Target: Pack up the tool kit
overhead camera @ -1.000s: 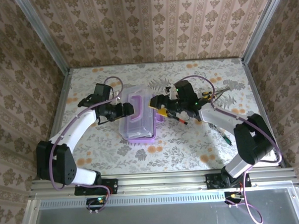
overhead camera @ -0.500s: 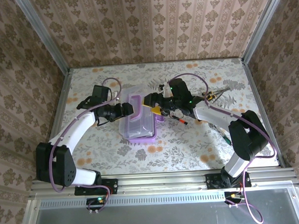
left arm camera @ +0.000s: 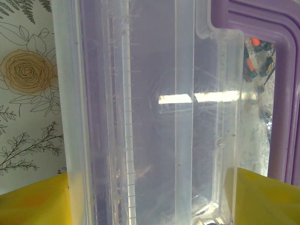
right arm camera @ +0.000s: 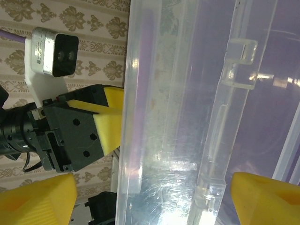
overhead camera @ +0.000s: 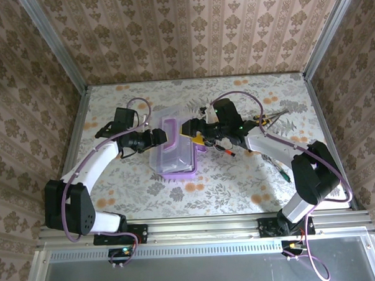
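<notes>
A clear plastic tool box with a purple handle lies mid-table. My left gripper is at its left side. In the left wrist view both yellow pads sit against the clear box, so the left gripper is shut across it. My right gripper is at the box's right side. Its jaws stand open astride the box wall, and its left pad is apart from the plastic. The right gripper also faces the left gripper's pad, which touches the box.
Loose tools lie on the table right of the box: pliers, a green-handled screwdriver and small red-tipped pieces. Some tools show beside the clear plastic. Wallpapered walls close in three sides.
My right gripper has moved left until its jaws reach the box's right side. The left gripper has kept its place on the box's left side.
</notes>
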`<control>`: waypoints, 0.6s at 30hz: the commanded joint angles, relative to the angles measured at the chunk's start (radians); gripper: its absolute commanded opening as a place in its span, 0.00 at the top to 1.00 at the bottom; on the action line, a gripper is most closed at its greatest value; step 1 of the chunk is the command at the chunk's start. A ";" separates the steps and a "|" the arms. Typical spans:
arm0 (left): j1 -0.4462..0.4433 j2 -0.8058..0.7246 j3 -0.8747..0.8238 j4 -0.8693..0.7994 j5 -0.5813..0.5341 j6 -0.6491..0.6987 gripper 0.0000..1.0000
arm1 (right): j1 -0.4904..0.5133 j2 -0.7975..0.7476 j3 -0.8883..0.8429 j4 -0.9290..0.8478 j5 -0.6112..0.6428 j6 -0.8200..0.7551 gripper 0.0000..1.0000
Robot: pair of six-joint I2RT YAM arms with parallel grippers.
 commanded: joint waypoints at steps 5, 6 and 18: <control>0.015 -0.017 -0.015 0.119 0.093 0.005 0.30 | 0.006 0.039 0.009 0.076 -0.034 0.062 0.14; 0.017 -0.013 -0.018 0.124 0.096 0.006 0.30 | 0.010 0.046 0.020 0.067 -0.032 0.056 0.14; 0.037 -0.006 0.008 0.111 0.133 0.017 0.05 | 0.023 0.053 0.059 0.064 -0.029 0.076 0.14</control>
